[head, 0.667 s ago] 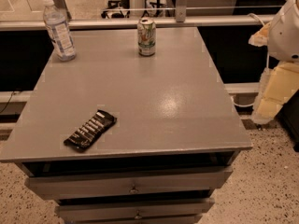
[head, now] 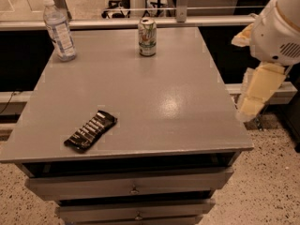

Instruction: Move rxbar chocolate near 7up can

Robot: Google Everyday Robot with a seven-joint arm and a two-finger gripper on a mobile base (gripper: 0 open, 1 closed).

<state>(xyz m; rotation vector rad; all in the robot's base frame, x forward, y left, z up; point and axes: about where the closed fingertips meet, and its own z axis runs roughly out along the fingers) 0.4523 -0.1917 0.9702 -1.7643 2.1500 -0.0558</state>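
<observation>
The rxbar chocolate (head: 91,131) lies flat near the front-left corner of the grey worktop (head: 187,78), well apart from the upright 7up can (head: 147,37) at the rear edge. A water bottle (head: 59,29) stands rear left. The end effector (head: 252,100) hangs beyond the right edge; it is open.

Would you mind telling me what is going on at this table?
The robot's gripper hangs beside the right edge of the table, touching nothing. The rxbar lies flat near the front left, well apart from the 7up can standing at the back. A water bottle stands at the back left corner. The bar has not yet been picked up.
</observation>
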